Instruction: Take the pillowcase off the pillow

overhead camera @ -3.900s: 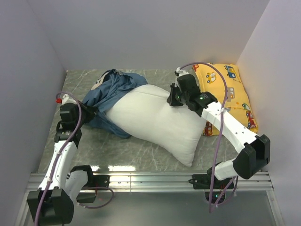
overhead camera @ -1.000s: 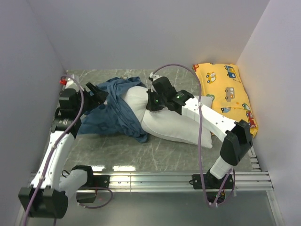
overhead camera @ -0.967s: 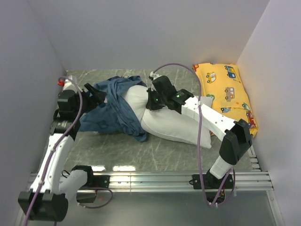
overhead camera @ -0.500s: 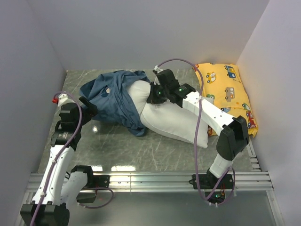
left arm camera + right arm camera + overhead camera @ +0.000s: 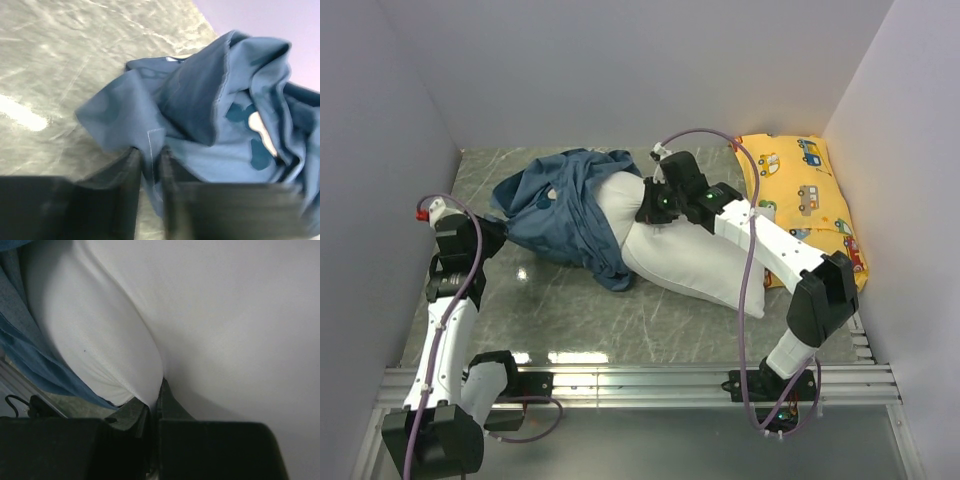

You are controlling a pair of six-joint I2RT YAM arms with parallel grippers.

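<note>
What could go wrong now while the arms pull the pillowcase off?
The left claw pinches only a thin edge fold of the pillowcase, so it may slip free. The right claw holds just a small pinch of the pillow; since the pillowcase covers one end, the pillow might drag along.

- A lab-like robot test cell: plain pale walls [image 5: 620,70] box in a marble-patterned bench [image 5: 570,310].
- Aluminium rail [image 5: 640,382] at its near edge carries the left arm [image 5: 445,315] and right arm [image 5: 775,250].

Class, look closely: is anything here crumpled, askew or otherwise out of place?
Yes. The pillowcase is bunched in a crumpled heap over just the far-left end of the pillow, which lies slantwise, mostly bare.
</note>
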